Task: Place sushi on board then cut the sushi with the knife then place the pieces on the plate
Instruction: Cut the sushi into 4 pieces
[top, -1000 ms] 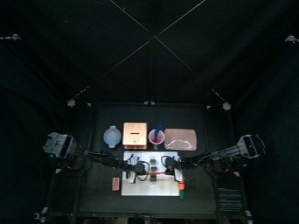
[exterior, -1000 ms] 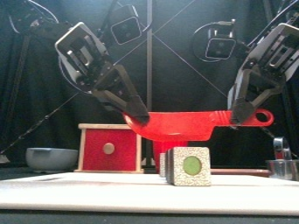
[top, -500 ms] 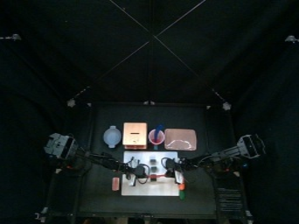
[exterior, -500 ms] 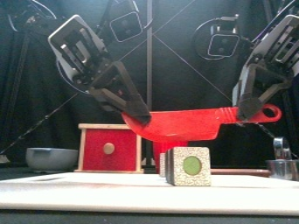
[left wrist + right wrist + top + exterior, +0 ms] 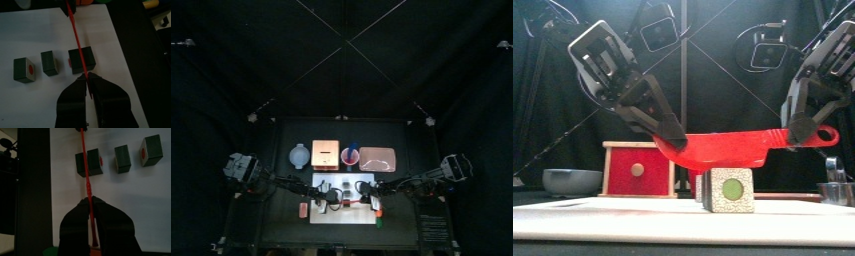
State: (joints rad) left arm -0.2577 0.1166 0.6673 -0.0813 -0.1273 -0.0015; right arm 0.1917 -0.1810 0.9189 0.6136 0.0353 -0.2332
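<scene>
Table (image 5: 285,225) in black booth, both arms reaching in over the middle.

White cutting board (image 5: 345,216) at table front. Behind it in a row: blue-grey bowl (image 5: 298,155), wooden box (image 5: 325,155), red cup (image 5: 350,153), pink tray (image 5: 377,158).

Left gripper (image 5: 672,138): claw pinched tight on the blade end of the red knife (image 5: 727,150). The wrist view shows both jaws meeting on the thin red edge. Right gripper (image 5: 796,134): clamped the same way on the handle end, with the handle's ring sticking out past it. The knife spans level between the two, edge downward.

Sushi (image 5: 728,189) is on the board, so step one looks done. The left wrist view shows it in three parts, standing a little apart in a row: end block (image 5: 25,69), middle block (image 5: 49,62), wide block (image 5: 88,59). The blade runs across the top of the wide block, roughly along its middle. From the front its edge sits right at the block's top. Cannot tell whether it touches or has begun to bite.

Judgement: cutting is partly done. Two slices are free, and the wide block looks due for one more cut. No piece shows on the tray in the top view, so all the transfer to the plate is left. For that, at least one claw must first let go of the knife.
</scene>
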